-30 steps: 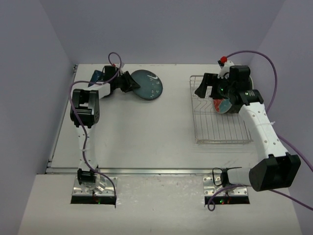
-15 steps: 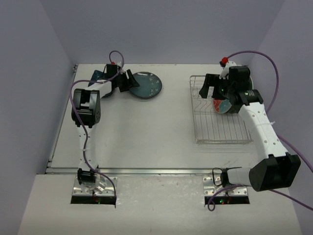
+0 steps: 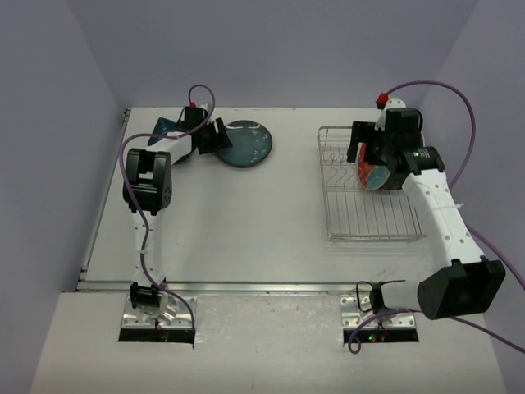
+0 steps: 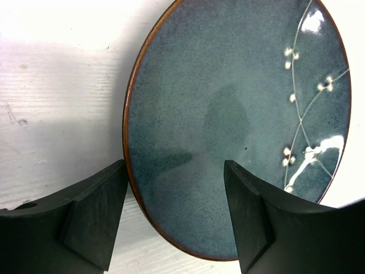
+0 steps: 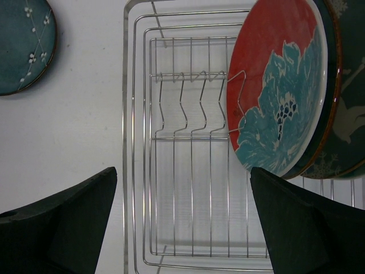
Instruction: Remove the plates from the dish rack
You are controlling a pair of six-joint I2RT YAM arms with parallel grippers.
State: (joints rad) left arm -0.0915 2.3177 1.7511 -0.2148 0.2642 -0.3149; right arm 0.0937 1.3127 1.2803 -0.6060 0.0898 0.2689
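Dish rack [image 3: 369,217], 3 o'clock on the desk [image 3: 246,230]: we list a red-rimmed plate [image 5: 276,97] upright, dark plates [image 5: 342,114] behind it, all left to unload. Right tool [image 5: 182,188] above, fingers apart, empty. Blue plate [image 3: 244,144], 11 o'clock: one unloaded, flat; left tool [image 4: 175,171] spread, gripping nothing. The right wrist view reveals the dark plates; the top view partly hides them.

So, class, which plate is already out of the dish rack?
The blue plate flat on the table by the left fingers; the red and dark plates stand in the rack.

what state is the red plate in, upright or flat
Upright: the red plate stands on edge in the dish rack, against a tine.
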